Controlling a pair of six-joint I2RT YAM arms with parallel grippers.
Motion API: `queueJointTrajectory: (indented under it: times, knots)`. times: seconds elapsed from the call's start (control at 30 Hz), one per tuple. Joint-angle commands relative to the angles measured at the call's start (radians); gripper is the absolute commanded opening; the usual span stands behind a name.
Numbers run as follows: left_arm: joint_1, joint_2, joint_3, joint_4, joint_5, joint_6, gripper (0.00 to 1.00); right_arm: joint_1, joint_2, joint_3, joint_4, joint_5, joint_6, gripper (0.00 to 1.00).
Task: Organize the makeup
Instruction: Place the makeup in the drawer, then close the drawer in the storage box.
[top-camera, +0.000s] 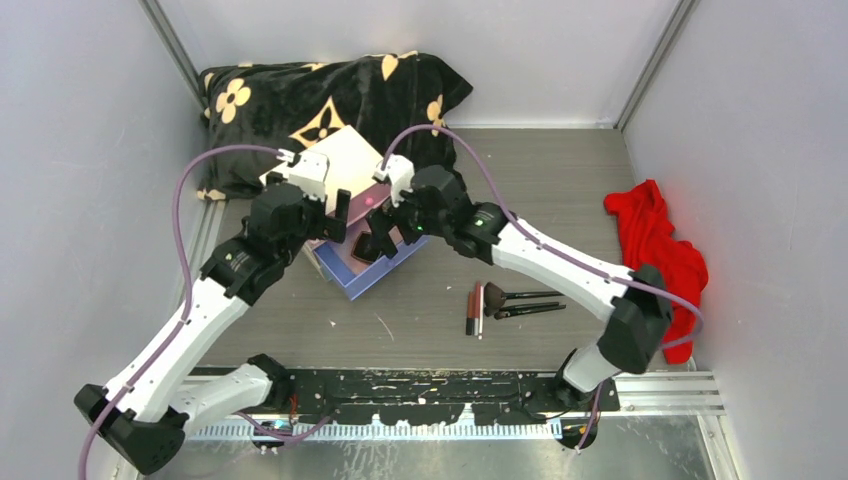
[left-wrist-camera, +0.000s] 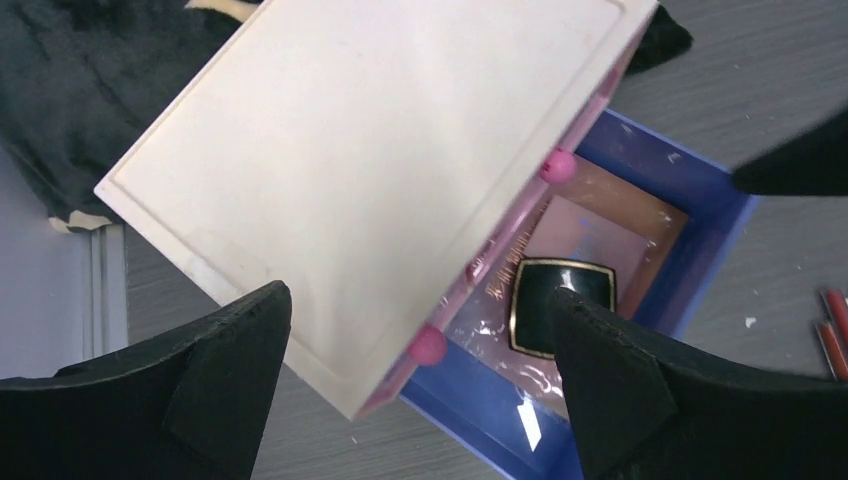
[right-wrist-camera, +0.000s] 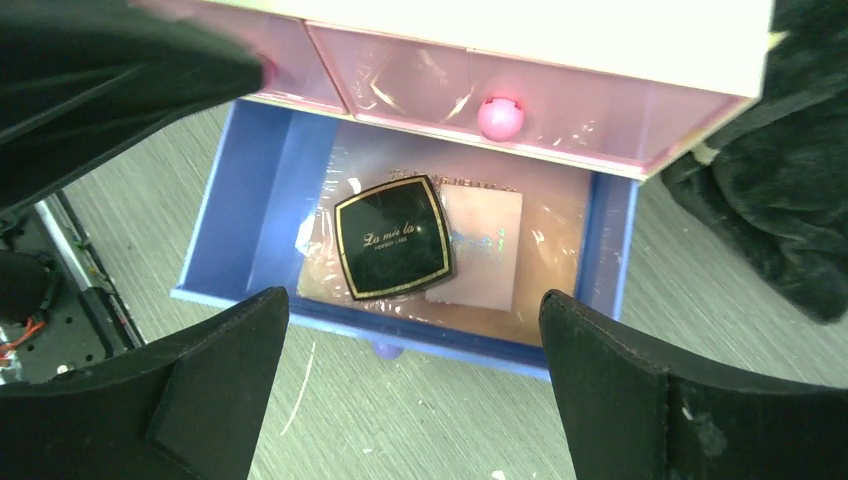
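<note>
Both grippers are seen spread wide, nothing clamped. The left gripper (left-wrist-camera: 420, 305) is held over the chest's front edge, the right gripper (right-wrist-camera: 412, 300) over the pulled-out blue drawer (right-wrist-camera: 240, 200).

The chest (left-wrist-camera: 370, 150) is topped by a flat matte white panel with a shallow groove along the rim. Translucent pink drawers (right-wrist-camera: 560, 100) are set under it, fitted with round glossy knobs (right-wrist-camera: 500, 117).

In the blue drawer a square black compact (right-wrist-camera: 392, 238) with rounded corners, gold border and gold script is laid partly over a flat iridescent pink palette (right-wrist-camera: 482, 250). The palette's left part is hidden by it. Crinkly clear film is seen under both.

On the grey wood-grain table (top-camera: 540, 170), apart from the drawer, 2 black-handled brushes (top-camera: 525, 302) and slim tubes (top-camera: 474, 308) are laid close together; the tube count cannot be told. A crumpled red cloth (top-camera: 655, 245) is seen at the right. A plush black blanket (top-camera: 320, 95) with cream flowers is partly covered by the chest. In the top view the drawer contents are mostly blocked by the grippers.
</note>
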Motion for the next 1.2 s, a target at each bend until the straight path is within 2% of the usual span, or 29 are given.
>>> queueJointTrajectory:
  times: [0.0,0.1,0.33,0.43,0.63,0.73,0.8,0.87,0.9,0.93,0.97,1.0,1.17]
  knots:
    - [0.113,0.055,0.016,0.141,0.111,-0.022,1.0,0.003,-0.123,-0.039,0.029,0.026,-0.002,1.0]
    - [0.161,0.106,0.026,0.189,0.178,-0.029,0.99,0.002,-0.166,-0.076,0.02,0.021,0.008,0.98]
    - [0.165,0.166,0.08,0.248,0.231,-0.006,0.95,0.003,-0.248,-0.18,0.027,0.019,0.037,0.92]
    - [0.166,0.146,0.063,0.298,0.23,0.001,0.9,0.002,-0.26,-0.231,0.037,0.014,0.055,0.87]
    - [0.166,0.048,0.029,0.386,0.287,0.003,0.89,0.001,-0.252,-0.301,0.042,0.001,0.083,0.87]
    - [0.167,0.022,0.02,0.415,0.232,0.013,0.89,0.002,-0.247,-0.319,0.058,-0.009,0.092,0.87]
    - [0.177,0.054,0.025,0.414,0.206,0.024,0.81,0.002,-0.239,-0.32,0.061,-0.021,0.1,0.86]
    - [0.195,0.089,0.029,0.423,0.227,0.019,0.68,0.003,-0.236,-0.321,0.059,-0.028,0.106,0.86]
    - [0.202,0.105,0.024,0.435,0.242,0.014,0.54,0.003,-0.238,-0.322,0.059,-0.029,0.111,0.86]
    - [0.209,0.12,0.019,0.45,0.25,0.007,0.35,0.002,-0.243,-0.325,0.059,-0.027,0.112,0.86]
    - [0.22,0.132,0.01,0.466,0.259,0.001,0.09,0.002,-0.251,-0.332,0.059,-0.027,0.115,0.86]
    - [0.228,0.14,-0.001,0.486,0.266,-0.004,0.01,0.001,-0.257,-0.336,0.06,-0.026,0.116,0.86]
    - [0.312,0.195,-0.013,0.524,0.326,-0.059,0.0,0.003,-0.271,-0.364,0.064,-0.032,0.126,0.85]
